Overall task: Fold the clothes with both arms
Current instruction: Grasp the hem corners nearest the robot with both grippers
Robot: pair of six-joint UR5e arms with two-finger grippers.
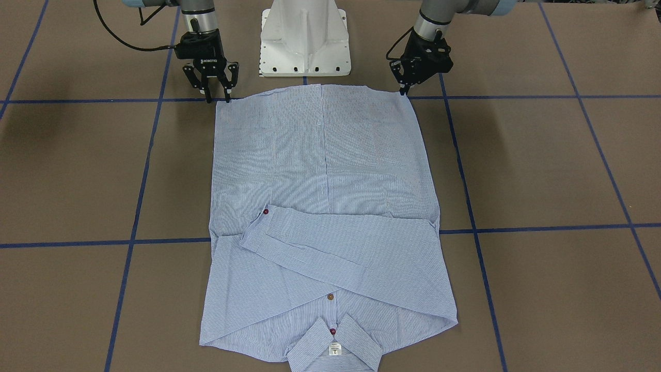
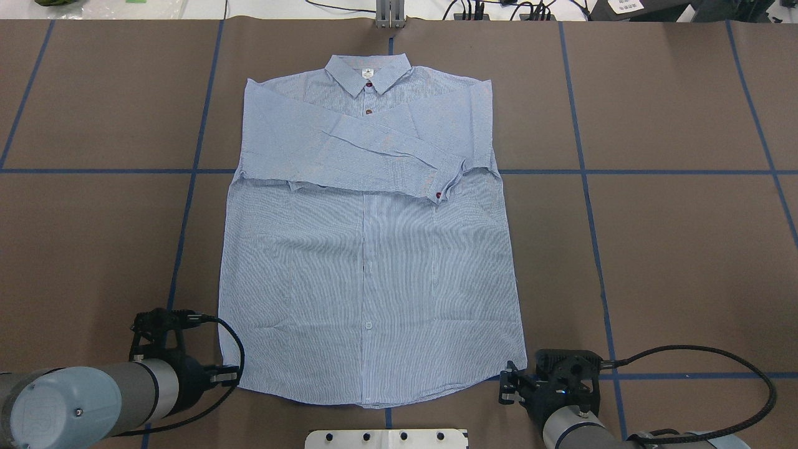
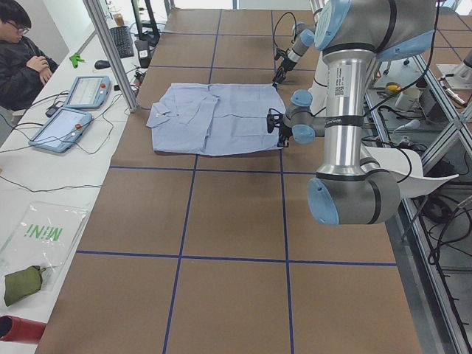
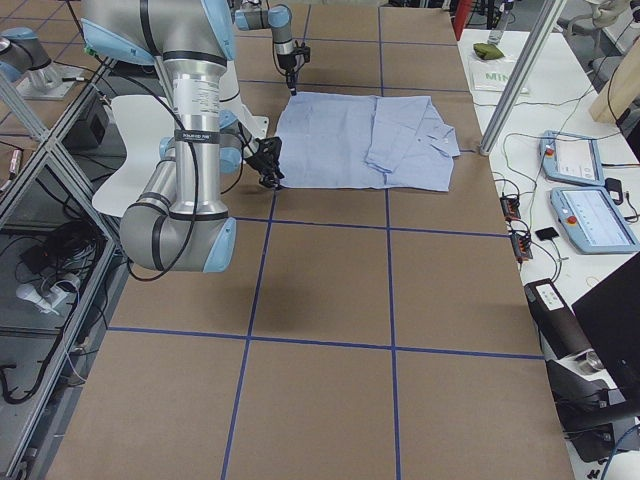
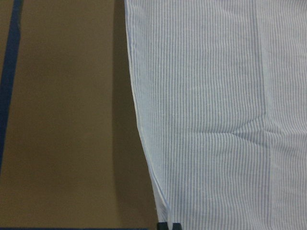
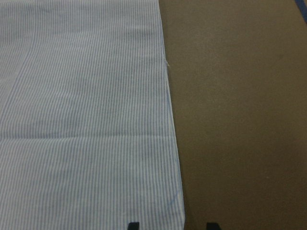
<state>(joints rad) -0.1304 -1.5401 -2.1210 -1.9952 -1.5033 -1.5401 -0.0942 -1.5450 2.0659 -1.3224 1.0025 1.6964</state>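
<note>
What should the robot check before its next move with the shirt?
1. Shirt lying flat: ok.
2. Sleeves folded across the chest: ok.
3. Right gripper at its hem corner, jaws open around the edge: ok.
4. Left gripper at the other hem corner, jaws shut: ok.
5. Left jaws really holding cloth: cannot tell.
6. Both corners gripped: not ok, right jaws are open.
</note>
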